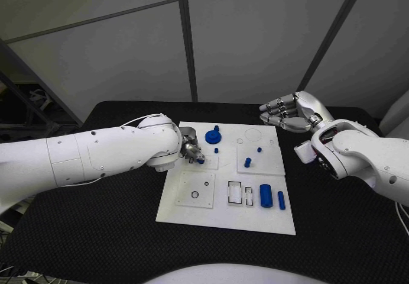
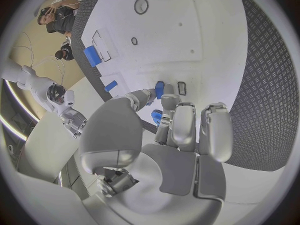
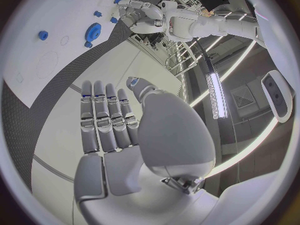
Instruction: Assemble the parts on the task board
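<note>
overhead, 1 task board (image 1: 192,216), 2 hands, blue parts

- Head view looks down from above onto the task board (image 1: 223,204)
- Left wrist view sits close behind the left hand (image 2: 178,130), facing the board
- Right wrist view, behind the right hand (image 3: 109,125), shares the blue gear (image 3: 94,30)

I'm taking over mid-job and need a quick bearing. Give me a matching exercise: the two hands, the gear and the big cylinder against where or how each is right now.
Things:
1. left hand
2. right hand
3. blue gear
4. large blue cylinder

States:
A. lying near the task board's front edge, beside a thinner blue rod
B. fingers straight and apart, holding nothing, past the board's far right corner
C. pinching a small blue part over the board
D. at the board's far edge

Pairs: 1-C, 2-B, 3-D, 4-A
</note>
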Controlling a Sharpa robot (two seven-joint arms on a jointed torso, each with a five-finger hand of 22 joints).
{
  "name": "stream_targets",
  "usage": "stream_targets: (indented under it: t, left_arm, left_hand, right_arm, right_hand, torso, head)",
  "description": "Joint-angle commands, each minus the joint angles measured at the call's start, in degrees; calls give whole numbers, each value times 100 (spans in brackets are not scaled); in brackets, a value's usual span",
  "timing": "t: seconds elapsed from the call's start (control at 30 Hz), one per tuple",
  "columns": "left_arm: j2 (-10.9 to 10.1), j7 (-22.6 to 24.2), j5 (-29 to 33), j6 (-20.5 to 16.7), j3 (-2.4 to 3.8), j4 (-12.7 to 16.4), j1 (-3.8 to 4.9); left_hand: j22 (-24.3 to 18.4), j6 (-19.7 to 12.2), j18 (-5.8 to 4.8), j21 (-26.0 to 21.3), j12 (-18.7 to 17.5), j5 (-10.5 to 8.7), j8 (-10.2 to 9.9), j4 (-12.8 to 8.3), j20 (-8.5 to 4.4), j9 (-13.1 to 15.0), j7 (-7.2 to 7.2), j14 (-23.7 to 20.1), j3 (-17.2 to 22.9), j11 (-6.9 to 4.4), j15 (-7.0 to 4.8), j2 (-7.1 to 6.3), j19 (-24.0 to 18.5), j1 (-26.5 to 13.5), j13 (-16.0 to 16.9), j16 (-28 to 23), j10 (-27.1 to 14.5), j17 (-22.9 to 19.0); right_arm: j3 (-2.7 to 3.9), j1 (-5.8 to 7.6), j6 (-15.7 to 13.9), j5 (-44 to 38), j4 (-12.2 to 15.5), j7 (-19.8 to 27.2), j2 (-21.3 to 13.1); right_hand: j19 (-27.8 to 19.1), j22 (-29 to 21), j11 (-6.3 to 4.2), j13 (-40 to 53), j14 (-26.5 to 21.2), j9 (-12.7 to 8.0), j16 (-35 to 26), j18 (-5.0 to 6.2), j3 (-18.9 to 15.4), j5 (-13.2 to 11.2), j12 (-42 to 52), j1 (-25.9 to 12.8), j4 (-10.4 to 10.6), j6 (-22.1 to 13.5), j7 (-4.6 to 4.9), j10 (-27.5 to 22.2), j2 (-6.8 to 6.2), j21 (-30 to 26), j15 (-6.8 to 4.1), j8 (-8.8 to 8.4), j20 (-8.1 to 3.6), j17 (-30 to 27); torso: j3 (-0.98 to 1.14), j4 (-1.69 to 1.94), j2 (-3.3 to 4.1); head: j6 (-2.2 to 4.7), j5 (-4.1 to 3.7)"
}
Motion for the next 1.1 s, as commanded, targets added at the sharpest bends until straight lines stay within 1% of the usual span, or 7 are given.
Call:
stream_targets:
  t: [0.03,0.13,0.33,0.67,0.8,0.9,1.1]
  left_arm:
    - [8,-33,-45,234,-21,-8,-17]
    - [14,-41,-45,254,-21,-20,-17]
    - [34,-57,-45,270,-21,-65,-17]
    - [79,-75,-45,301,-21,-135,-16]
    - [99,-96,-45,344,-21,-154,-16]
    - [109,-105,-45,355,-21,-168,-16]
    - [134,-112,-45,350,-21,-206,-16]
  left_hand:
    - [312,2,-115,29,54,11,56,-950,-40,9,-68,115,895,-235,-29,1,179,-85,39,-6,289,7]
    - [329,8,-118,37,101,1,89,-926,-44,11,-97,117,809,-255,-40,-1,184,-148,74,-5,329,8]
    - [372,49,-125,58,195,-16,126,-809,-71,-43,-164,120,473,-301,-72,15,197,-322,145,-5,387,11]
    - [417,122,-134,80,279,-16,120,-685,-87,-135,-186,123,186,-316,-89,72,213,-430,218,-3,420,16]
    - [471,174,-145,115,348,-23,115,-609,-93,-193,-200,123,-28,-327,-97,95,233,-494,279,-4,451,17]
    - [518,206,-155,148,399,-22,114,-567,-98,-226,-205,123,-138,-331,-102,123,250,-516,328,-5,473,17]
    - [566,251,-165,180,461,-17,112,-484,-103,-271,-213,126,-273,-338,-105,171,267,-569,387,0,502,24]
  right_arm:
    - [5,11,36,14,8,36,1]
    - [5,11,35,14,8,36,1]
    - [5,11,30,14,8,36,2]
    - [5,11,25,14,12,33,3]
    - [5,11,25,14,13,30,2]
    - [5,11,25,14,14,29,1]
    - [5,11,29,14,16,28,0]
  right_hand:
    - [28,-10,21,-6,-23,2,4,65,-9,42,-35,-67,-9,-12,38,-1,-1,-28,21,-27,-1,-10]
    - [28,-10,21,-6,-23,2,4,65,-9,42,-35,-67,-9,-12,38,-1,-1,-28,21,-27,-1,-10]
    - [28,-10,21,-6,-23,2,4,65,-9,42,-35,-67,-9,-12,38,-1,-1,-28,21,-27,-1,-10]
    - [35,-18,22,-6,-23,2,4,64,-10,56,-35,-75,-7,-12,40,-2,-2,-38,21,-27,-1,-16]
    - [35,-18,22,-6,-23,2,4,64,-10,56,-35,-75,-7,-12,40,-2,-2,-38,21,-27,-1,-16]
    - [35,-18,22,-6,-23,2,4,64,-10,56,-35,-75,-7,-12,40,-2,-2,-38,21,-27,-1,-16]
    - [39,-24,24,-7,-23,2,4,64,-13,63,-35,-84,-3,-12,42,-4,-2,-45,22,-28,0,-20]
  torso:
    - [-1,0,2]
    - [1,-3,0]
    - [2,-4,1]
    - [2,-5,-2]
    - [1,-1,0]
    - [3,-3,-1]
    - [3,2,-3]
  head:
    - [-8,-3]
    - [-13,-1]
    - [-21,-2]
    - [-33,-12]
    - [-35,-19]
    - [-34,-24]
    - [-33,-31]
